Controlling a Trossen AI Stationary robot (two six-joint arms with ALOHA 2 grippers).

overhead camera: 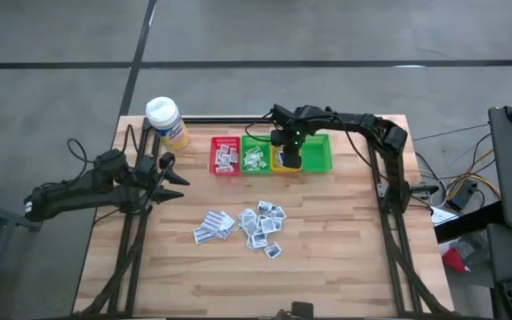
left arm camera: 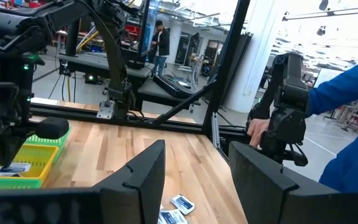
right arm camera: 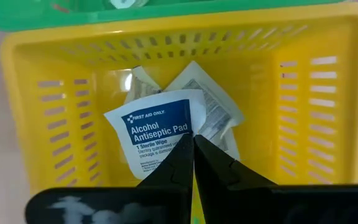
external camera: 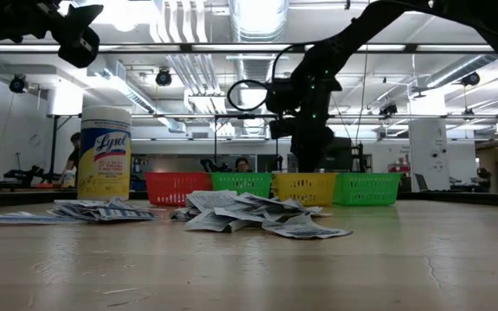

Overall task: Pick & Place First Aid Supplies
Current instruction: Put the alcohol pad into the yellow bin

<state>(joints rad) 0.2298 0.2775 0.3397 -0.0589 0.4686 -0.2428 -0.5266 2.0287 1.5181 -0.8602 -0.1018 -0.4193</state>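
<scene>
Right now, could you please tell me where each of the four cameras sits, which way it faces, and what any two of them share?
High view: above the table, looking straight down; both arms show.
Low view: at table-top height, facing across the sachet pile toward the bins; the right arm shows.
Left wrist view: behind the open left gripper, facing across the table; the right arm shows at the yellow bin.
Right wrist view: behind the shut right gripper, looking down into the yellow bin at an alcohol antiseptic pad.
Shared: all four show the yellow bin.

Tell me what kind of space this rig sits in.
Looks like an open robotics lab or industrial workshop. The low view shows exposed ceiling ducts and strip lights over a wide floor. The left wrist view shows more black-framed benches with gear and a person standing behind the wooden table.
</scene>
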